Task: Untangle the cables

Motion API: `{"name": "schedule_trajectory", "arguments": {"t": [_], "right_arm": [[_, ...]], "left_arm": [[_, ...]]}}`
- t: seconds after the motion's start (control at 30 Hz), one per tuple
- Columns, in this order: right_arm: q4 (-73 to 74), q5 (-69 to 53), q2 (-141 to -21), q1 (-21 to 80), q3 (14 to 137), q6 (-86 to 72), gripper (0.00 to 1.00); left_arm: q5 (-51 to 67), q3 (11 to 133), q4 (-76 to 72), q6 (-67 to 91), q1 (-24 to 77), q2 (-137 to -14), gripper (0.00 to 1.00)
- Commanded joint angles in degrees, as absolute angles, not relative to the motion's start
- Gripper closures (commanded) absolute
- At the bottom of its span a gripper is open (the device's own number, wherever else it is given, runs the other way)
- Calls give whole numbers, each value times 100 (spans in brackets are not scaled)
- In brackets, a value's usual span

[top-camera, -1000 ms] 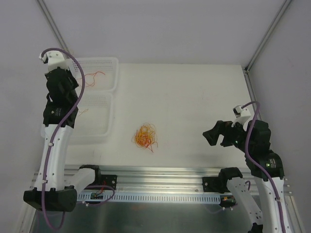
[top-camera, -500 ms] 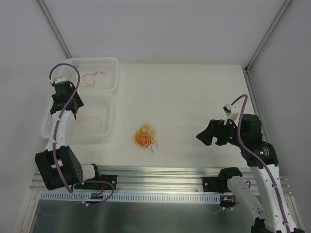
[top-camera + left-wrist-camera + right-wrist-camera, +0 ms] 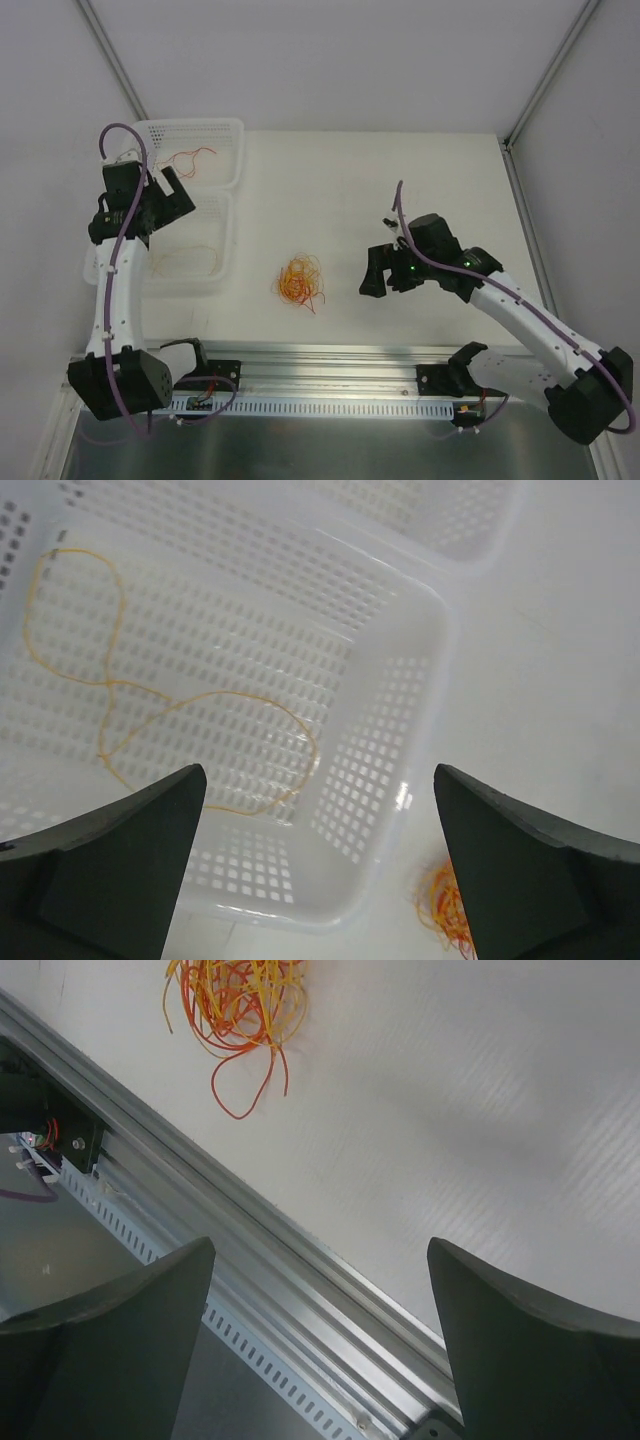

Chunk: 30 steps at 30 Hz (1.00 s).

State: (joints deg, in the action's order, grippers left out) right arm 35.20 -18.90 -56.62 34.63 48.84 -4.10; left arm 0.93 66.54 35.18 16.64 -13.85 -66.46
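A white table (image 3: 420, 190), enclosed by pale walls (image 3: 330, 60) and edged at 6 o'clock by an aluminium rail (image 3: 330, 352), carries two perforated baskets (image 3: 228, 255) at 9 to 10 o'clock. The cables sit as a small red-orange and yellow-orange tangle (image 3: 299, 281) just 6 o'clock of centre. A yellow-orange strand (image 3: 110, 685) curls in the near basket and a red strand (image 3: 190, 157) in the far one. The left gripper (image 3: 317, 780) above the near basket and the right gripper (image 3: 320, 1250) at 3 o'clock of the tangle both have their jaws wide apart and empty.

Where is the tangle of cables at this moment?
In the top view, the tangle lies on the table near its front rail, between the nearer basket at left and the right gripper.
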Motion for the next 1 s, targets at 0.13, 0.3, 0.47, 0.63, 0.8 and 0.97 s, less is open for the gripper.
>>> {"name": "schedule_trajectory", "arguments": {"t": [0.13, 0.3, 0.47, 0.63, 0.8, 0.97], "right_arm": [[1759, -1546, -7109, 4306, 5220, -861, 18], [977, -1626, -8207, 4342, 5493, -862, 35], [380, -2029, -8990, 4333, 5765, -940, 42], [79, -2355, -9571, 4359, 5915, -1055, 55], [158, -2347, -9633, 4359, 5880, -976, 75], [369, -2303, -9326, 4368, 5766, -844, 96]], "left_arm": [[1019, 5855, 3999, 2135, 209, -5311, 2], [915, 5117, 3973, 2889, 1773, -4887, 5], [230, 4694, 3631, 3436, 3040, -5000, 6], [-166, 4597, 3130, 3683, 3673, -5703, 8], [-387, 4789, 2630, 3797, 3884, -6747, 13], [-465, 5202, 2382, 3806, 4262, -7777, 18]]}}
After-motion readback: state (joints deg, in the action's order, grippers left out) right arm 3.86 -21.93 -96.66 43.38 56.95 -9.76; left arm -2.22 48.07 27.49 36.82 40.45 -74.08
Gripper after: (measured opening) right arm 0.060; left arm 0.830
